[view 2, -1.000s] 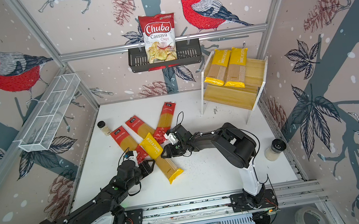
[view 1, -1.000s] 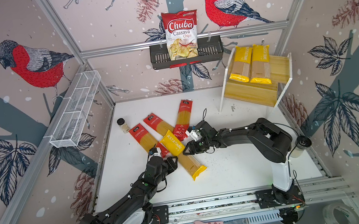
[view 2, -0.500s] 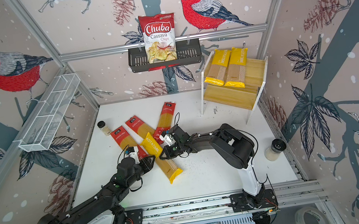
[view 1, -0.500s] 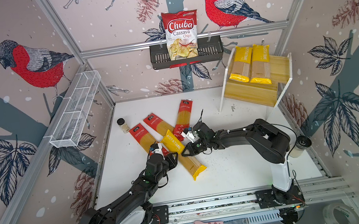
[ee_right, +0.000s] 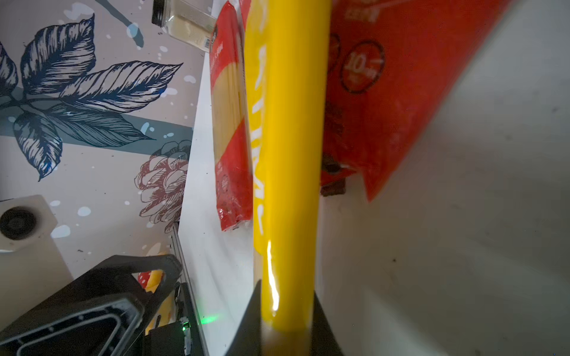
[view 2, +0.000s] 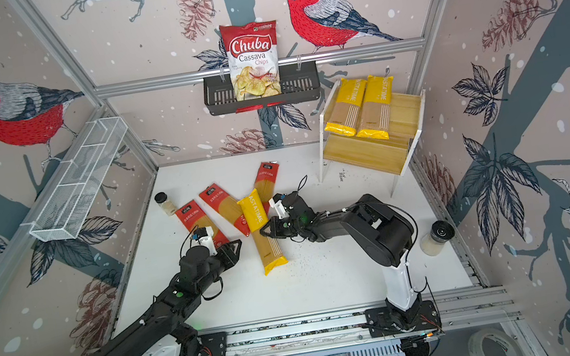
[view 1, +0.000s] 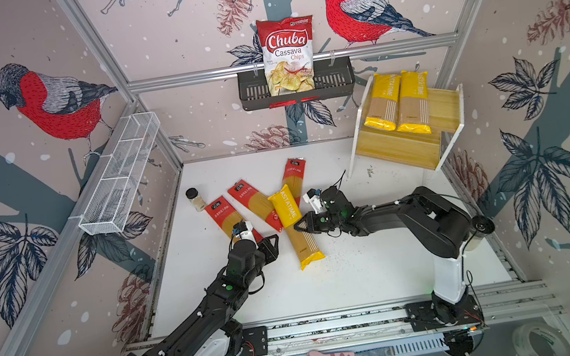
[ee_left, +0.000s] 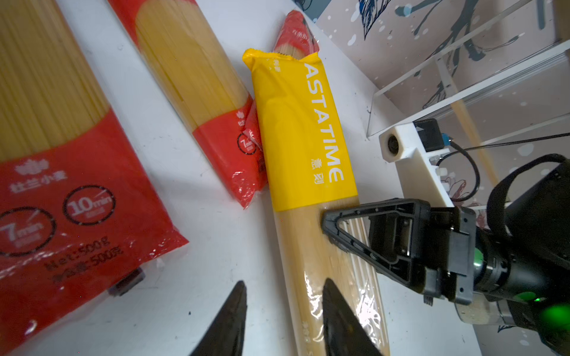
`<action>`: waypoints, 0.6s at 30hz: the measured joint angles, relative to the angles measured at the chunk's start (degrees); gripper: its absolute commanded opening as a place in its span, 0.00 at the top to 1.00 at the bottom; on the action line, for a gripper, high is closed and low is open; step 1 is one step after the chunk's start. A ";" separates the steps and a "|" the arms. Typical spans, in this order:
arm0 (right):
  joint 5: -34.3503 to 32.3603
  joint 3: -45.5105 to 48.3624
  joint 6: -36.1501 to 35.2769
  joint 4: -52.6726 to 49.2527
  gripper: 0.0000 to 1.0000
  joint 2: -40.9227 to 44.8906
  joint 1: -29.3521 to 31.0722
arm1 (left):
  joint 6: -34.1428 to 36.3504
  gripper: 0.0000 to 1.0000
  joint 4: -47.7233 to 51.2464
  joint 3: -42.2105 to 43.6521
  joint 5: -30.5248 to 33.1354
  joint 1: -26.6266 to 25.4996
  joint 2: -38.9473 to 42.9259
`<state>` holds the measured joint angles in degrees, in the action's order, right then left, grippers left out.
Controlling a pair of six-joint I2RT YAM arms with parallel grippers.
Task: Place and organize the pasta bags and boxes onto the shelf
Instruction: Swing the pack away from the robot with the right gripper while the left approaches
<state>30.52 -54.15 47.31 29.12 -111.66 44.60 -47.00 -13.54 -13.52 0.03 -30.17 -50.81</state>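
1. The right gripper is clenched on the right edge of the yellow packet, which lies mid-table, about where label meets window. Pinched on one side only, the long packet could twist, droop or slide out during a lift.
2. The packet's far end rests on the far red packet, and the middle red packet touches its left side. A lift might drag or spin either one.
3. The left gripper has its fingers apart and empty, just beside the packet's near left edge. With both grippers so near, a swing could knock them together.
4. A hard pinch could snap the dry strands inside.
5. The shelf stands at the far right with two yellow packets on its upper step. A long, sagging packet could catch the white side panel or shove those two askew.
6. The near-left red packet partly disappears behind the left gripper in both top views, so that arm could brush it.
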 measured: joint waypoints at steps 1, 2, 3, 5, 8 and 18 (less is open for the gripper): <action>-0.13 0.46 1.14 1.14 0.79 -0.13 -0.11 | 0.04 0.59 0.02 -0.04 0.00 0.00 -0.72; -0.04 1.25 2.36 2.51 0.74 -0.13 -0.37 | 0.04 0.59 0.02 -0.04 -0.04 0.00 -1.18; 0.20 1.92 3.19 3.48 0.70 -0.13 -0.76 | 0.02 0.59 0.00 -0.04 -0.13 0.00 -1.46; -0.24 3.58 4.33 4.28 0.61 -0.11 -2.14 | 0.02 0.59 -0.72 0.04 -0.50 0.00 -1.88; 0.81 5.88 5.31 5.11 0.53 0.28 -3.85 | 0.00 0.58 -1.05 0.11 -1.33 0.00 -2.45; 7.80 8.13 0.79 5.73 0.48 -0.22 -3.37 | -0.17 0.57 -3.67 -0.04 -1.73 0.00 -6.12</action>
<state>38.33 -46.02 48.10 34.85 -111.87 41.23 -47.18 -17.21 -13.56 -1.69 -30.17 -56.93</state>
